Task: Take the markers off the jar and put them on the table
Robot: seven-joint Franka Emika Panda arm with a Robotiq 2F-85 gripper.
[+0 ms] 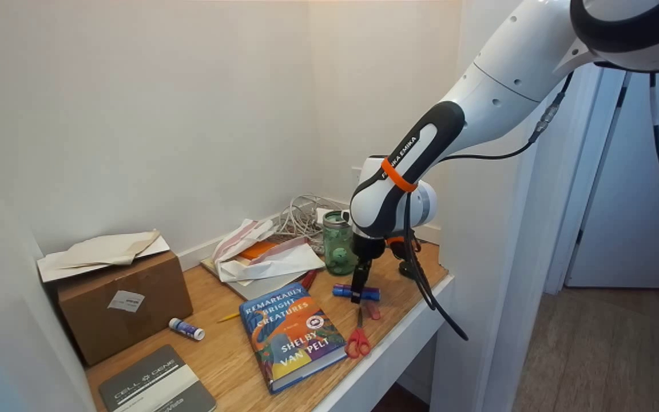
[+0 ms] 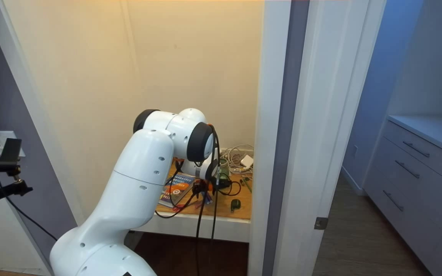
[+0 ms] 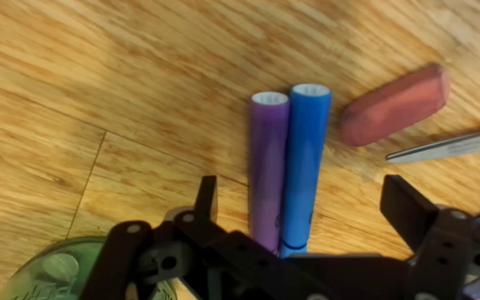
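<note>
Two markers, a purple one (image 3: 269, 175) and a blue one (image 3: 306, 166), lie side by side and touching on the wooden table (image 3: 77, 50). Their near ends are hidden behind the gripper. In an exterior view the blue marker (image 1: 344, 292) shows by the table's front edge. My gripper (image 3: 300, 179) is open and empty, one finger on each side of the pair, apart from both. It also shows in an exterior view (image 1: 357, 296), pointing down over the markers. The green glass jar (image 3: 52, 275) stands upright beside them, partly cut off; it shows in an exterior view (image 1: 338, 246).
A pink eraser (image 3: 396, 104) and red-handled scissors (image 1: 358, 340) lie near the markers. A blue book (image 1: 292, 335) lies beside them. White cables (image 1: 301, 217) and papers are behind. A cardboard box (image 1: 126, 303), glue stick (image 1: 186, 329) and grey notebook (image 1: 155, 383) are farther along.
</note>
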